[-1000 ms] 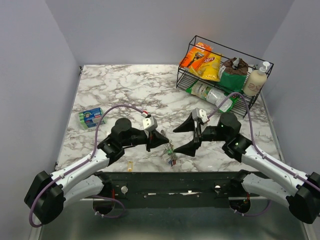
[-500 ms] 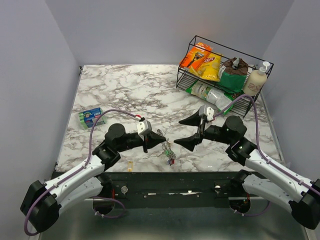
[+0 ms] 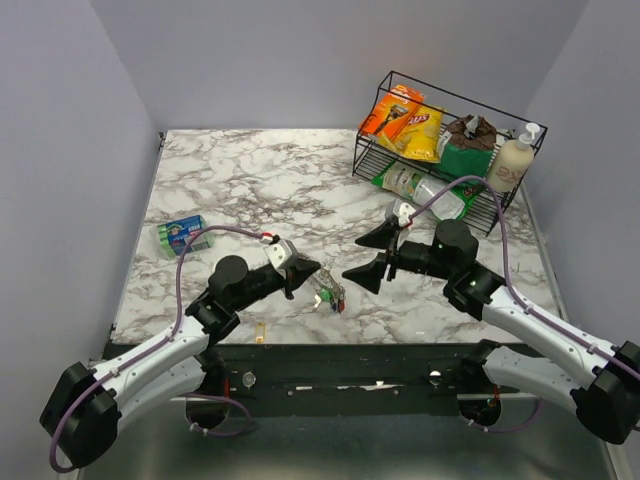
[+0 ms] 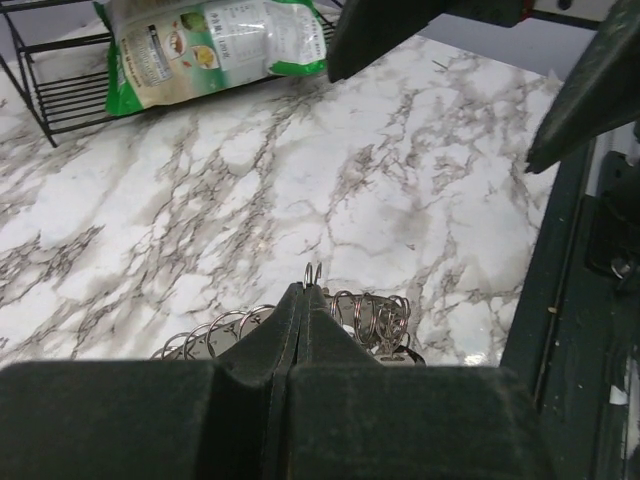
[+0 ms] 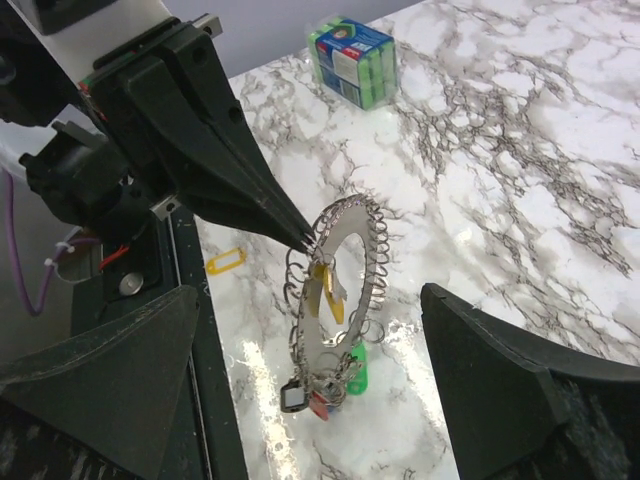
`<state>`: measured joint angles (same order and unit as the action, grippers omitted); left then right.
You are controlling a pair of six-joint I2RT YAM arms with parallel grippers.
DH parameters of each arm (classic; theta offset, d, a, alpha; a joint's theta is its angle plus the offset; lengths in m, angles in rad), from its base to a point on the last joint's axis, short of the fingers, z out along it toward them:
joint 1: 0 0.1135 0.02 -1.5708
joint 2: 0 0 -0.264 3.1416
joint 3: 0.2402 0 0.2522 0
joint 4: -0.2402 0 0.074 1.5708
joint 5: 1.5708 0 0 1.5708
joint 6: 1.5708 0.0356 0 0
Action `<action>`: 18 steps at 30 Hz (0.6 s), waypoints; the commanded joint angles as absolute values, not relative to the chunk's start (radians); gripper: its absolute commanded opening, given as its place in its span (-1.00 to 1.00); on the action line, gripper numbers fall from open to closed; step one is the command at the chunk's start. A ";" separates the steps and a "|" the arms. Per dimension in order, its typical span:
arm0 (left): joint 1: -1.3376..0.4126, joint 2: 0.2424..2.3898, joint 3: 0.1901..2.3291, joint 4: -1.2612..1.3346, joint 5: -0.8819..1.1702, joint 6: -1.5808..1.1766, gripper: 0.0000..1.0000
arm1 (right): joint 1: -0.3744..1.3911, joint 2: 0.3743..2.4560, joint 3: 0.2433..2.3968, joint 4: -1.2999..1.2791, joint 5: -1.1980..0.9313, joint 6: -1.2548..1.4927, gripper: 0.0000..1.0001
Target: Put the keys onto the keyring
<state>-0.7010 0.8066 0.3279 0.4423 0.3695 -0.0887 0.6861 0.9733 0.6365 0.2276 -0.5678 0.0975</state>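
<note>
Left hand (image 3: 316, 272) is clamped on the top rim of the keyring (image 5: 372, 265), holding it upright near the front edge of the desk (image 3: 250, 180), keys (image 5: 325, 392) bunched at its bottom. Right hand (image 3: 358, 261) gapes wide just beside it, apart; open marble stretches behind.

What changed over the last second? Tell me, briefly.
The left gripper, fingers shut on the keyring, drew back toward its own side and stood the ring on edge, keys dangling at the bottom. The right gripper shifted only slightly, fingers wide open throughout. The basket stayed put.
</note>
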 commanded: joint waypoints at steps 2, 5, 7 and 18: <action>-0.652 0.868 0.333 0.597 0.252 -0.067 -1.00 | 0.687 0.977 0.686 0.144 -0.601 0.098 1.00; -0.582 0.903 0.342 0.640 0.270 -0.087 -1.00 | 0.695 1.011 0.686 0.155 -0.650 0.124 0.99; -0.529 0.917 0.353 0.661 0.331 -0.107 -1.00 | 0.722 1.025 0.692 0.143 -0.626 0.124 1.00; -0.287 0.948 0.474 0.571 0.325 -0.169 -1.00 | 0.965 1.271 0.811 0.060 -0.431 0.032 0.99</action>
<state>-0.3195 0.9588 0.3954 0.5434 0.3527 -0.1425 0.9005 1.1839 0.7509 0.0978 -0.4911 0.0849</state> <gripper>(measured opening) 0.009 0.996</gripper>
